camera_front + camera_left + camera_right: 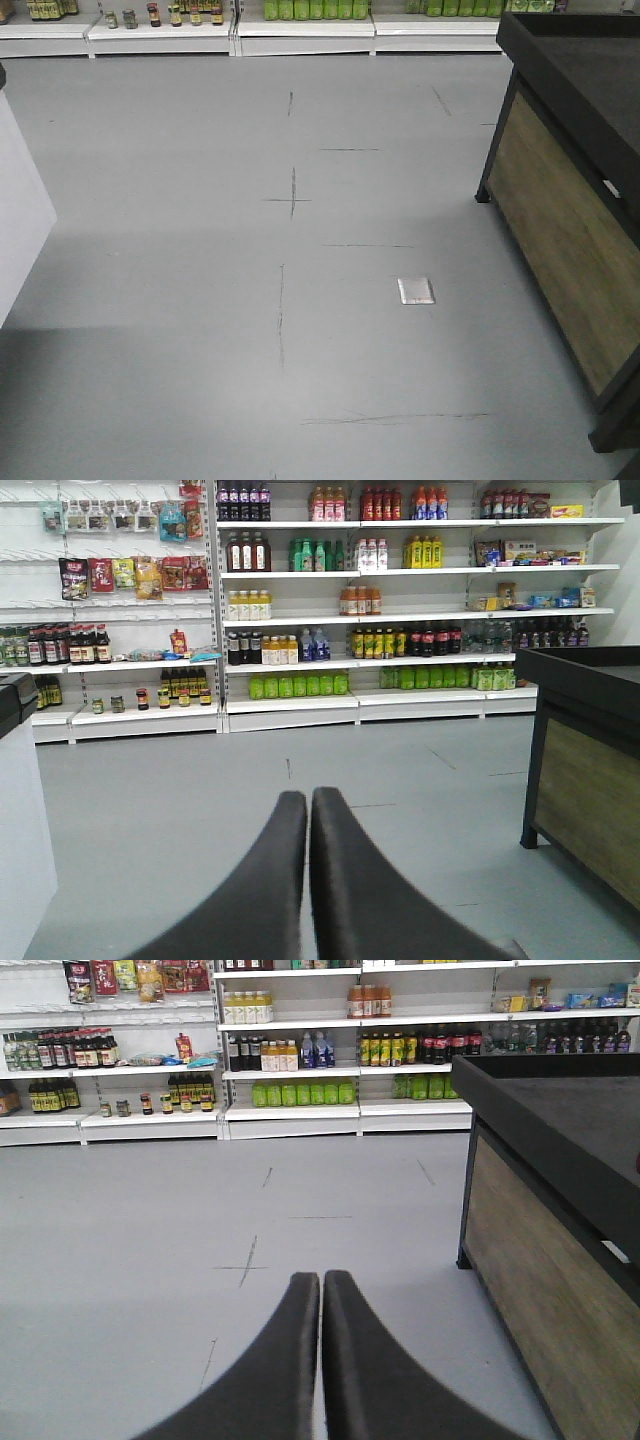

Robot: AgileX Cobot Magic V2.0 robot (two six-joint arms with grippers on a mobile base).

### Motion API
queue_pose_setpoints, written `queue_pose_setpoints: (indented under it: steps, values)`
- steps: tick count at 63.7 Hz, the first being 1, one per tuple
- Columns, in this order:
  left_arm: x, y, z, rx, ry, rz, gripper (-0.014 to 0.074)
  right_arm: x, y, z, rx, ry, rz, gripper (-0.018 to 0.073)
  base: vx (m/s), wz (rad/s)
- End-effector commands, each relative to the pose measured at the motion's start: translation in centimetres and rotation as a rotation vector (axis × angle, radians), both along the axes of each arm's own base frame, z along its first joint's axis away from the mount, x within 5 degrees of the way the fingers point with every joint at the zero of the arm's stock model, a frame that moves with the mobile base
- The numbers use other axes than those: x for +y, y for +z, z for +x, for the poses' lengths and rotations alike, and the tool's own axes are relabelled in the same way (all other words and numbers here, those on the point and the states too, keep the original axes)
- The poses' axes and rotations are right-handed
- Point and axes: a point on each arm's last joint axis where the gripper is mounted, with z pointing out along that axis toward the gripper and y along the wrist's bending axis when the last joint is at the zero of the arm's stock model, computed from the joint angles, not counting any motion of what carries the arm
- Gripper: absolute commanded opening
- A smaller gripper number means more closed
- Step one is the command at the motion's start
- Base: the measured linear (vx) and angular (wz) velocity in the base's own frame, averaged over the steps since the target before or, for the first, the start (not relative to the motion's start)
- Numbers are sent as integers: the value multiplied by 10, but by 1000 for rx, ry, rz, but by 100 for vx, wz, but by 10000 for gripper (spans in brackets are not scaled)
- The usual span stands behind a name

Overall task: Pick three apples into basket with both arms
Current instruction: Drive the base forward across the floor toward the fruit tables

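Observation:
The basket is out of view in every frame, and of the apples only a red sliver, likely one of them, shows on the counter at the right edge of the right wrist view. My left gripper (308, 798) is shut, its two black fingers pressed together with nothing between them, pointing across the grey floor toward the shelves. My right gripper (321, 1280) is likewise shut and holds nothing, hovering over the floor beside the counter. Neither arm shows in the front-facing view.
A black-topped counter with wood-panel sides (575, 215) stands at the right, also seen as the counter (545, 1250) and counter (590, 780). Stocked shelves (300, 630) line the far wall. A white unit (20, 200) sits at the left. A metal floor plate (416, 290) lies on the grey floor.

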Motion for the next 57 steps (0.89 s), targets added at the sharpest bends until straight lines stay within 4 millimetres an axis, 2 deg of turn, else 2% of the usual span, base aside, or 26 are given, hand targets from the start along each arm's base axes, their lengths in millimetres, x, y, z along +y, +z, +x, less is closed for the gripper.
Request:
queue_pose_setpoints:
  steps: [1, 57]
  values:
    - [-1, 5, -2, -74, -10, -25, -6, 0, 3, 0, -70, 2, -8, -9, 0, 0]
    - [-1, 5, -2, -74, -10, -25, -6, 0, 3, 0, -70, 2, -8, -9, 0, 0]
